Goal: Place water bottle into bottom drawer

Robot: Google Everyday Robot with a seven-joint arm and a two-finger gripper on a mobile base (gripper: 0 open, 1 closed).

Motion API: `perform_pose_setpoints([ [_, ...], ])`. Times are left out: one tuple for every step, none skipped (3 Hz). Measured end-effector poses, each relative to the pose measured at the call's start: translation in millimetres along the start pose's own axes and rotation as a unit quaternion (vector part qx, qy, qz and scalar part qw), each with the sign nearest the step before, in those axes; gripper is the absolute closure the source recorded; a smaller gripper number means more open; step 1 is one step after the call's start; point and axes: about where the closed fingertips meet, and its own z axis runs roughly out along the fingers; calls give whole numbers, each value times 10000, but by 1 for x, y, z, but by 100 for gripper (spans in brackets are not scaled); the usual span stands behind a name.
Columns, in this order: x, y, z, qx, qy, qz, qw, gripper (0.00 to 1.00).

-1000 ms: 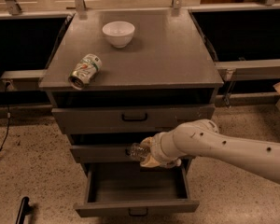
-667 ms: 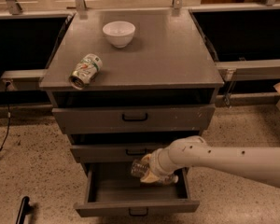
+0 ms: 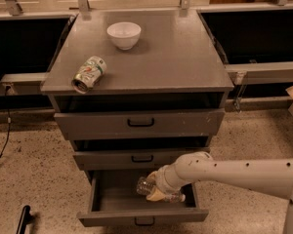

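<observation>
- The gripper (image 3: 158, 191) is now down inside the open bottom drawer (image 3: 112, 201). A second ago it was level with the front of the middle drawer (image 3: 102, 158), which now sits just above and behind it.
- The arm (image 3: 234, 172) reaches in from the right, lower than it did a moment ago.
- The gripper is closed around the middle of the water bottle (image 3: 144, 185). The bottle lies on its side, with one clear end sticking out to the gripper's left and the other to its lower right.
- The bottle has therefore moved from in front of the cabinet to within the drawer's walls. It is low over the drawer floor or already on it; I cannot tell which.
- The carrying part of the task looks done to me. What remains is to let go and lift the gripper out without dragging the bottle along.
- Far above the gripper, on the counter (image 3: 176, 57), the green-and-white can (image 3: 89, 73) and the white bowl (image 3: 123, 34) lie as they did before.
- The top drawer (image 3: 88, 124) has not changed either.
</observation>
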Motion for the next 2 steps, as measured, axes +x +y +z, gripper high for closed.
perform_pose_setpoints([
  [30, -14, 43, 42, -93, -28, 9999, 100],
  [59, -32, 86, 114, -158, -290, 9994, 100],
])
